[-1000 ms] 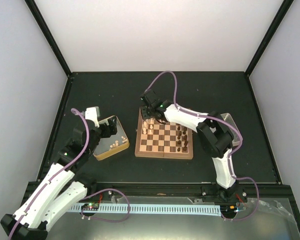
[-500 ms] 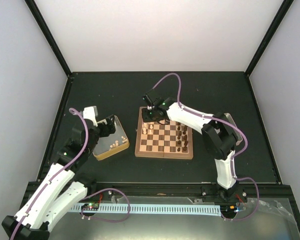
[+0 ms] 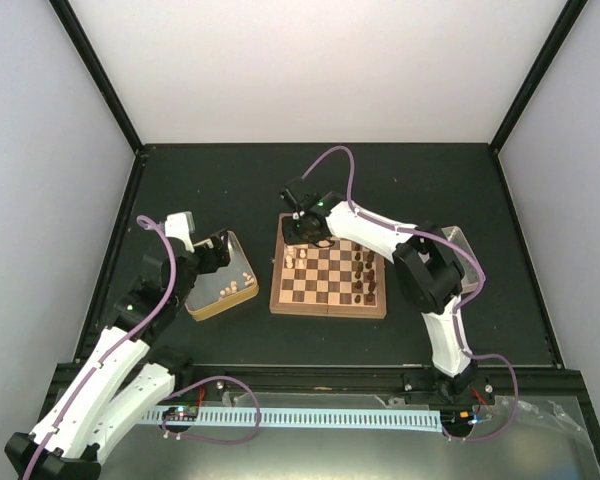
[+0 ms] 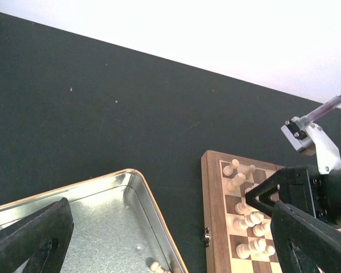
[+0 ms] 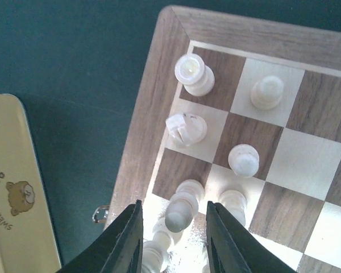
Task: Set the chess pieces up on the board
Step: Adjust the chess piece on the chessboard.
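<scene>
pale piece (image 5: 179, 215), near the board (image 5: 141, 142) corner at 10 o'clock: right gripper (image 5: 174, 209) narrowly apart astride it, not touching; left gripper (image 4: 170, 207) wide apart, empty, over tin (image 4: 143, 200) at 9 o'clock; step judged seating this piece; next needs a centred squeeze.

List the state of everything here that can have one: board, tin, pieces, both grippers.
board, lying flat, partly set.
tin, open, holding loose pieces.
cream pieces, standing on the board's side nearest the tin.
dark pieces, standing along the opposite side.
left gripper, jaws wide open above the tin.
right gripper, jaws astride one cream piece; grip unclear.
</scene>
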`<state>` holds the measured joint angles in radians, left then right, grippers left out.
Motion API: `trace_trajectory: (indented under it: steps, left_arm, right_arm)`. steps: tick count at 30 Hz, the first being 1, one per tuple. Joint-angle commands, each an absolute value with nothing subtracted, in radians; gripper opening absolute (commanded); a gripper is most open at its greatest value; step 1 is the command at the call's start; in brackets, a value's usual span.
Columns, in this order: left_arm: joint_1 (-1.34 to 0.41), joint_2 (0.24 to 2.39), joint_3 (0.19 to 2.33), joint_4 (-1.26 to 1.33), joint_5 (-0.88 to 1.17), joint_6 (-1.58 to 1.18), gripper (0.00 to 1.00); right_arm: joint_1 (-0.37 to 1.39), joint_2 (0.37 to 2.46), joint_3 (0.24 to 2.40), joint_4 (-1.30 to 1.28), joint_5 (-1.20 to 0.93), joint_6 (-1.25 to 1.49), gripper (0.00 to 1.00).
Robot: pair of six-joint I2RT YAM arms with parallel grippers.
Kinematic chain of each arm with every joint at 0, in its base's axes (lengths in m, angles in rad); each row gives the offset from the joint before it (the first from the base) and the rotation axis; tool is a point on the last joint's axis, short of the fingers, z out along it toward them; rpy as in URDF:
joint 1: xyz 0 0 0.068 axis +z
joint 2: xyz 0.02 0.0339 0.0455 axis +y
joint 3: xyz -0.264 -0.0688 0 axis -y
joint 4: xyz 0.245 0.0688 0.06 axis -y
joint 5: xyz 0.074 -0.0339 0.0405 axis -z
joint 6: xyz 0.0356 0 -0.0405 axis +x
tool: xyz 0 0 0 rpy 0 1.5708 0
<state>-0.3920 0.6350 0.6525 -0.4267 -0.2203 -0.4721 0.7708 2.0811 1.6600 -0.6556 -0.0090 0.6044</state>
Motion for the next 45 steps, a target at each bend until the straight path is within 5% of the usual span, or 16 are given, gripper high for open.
trace_trajectory:
  steps: [1, 35, 45]
  left_arm:
    - [-0.383, 0.634, 0.669, -0.422, -0.213, -0.471, 0.97]
    - [-0.369, 0.643, 0.672, -0.421, -0.198, -0.469, 0.97]
    - [-0.359, 0.669, 0.671, -0.418, -0.180, -0.469, 0.97]
  right_arm:
    - [0.768, 2.107, 1.692, -0.689, -0.004, 0.603, 0.31]
    - [0.767, 2.118, 1.699, -0.629, -0.054, 0.588, 0.15]
    - [0.766, 2.087, 1.712, -0.647, -0.051, 0.588, 0.32]
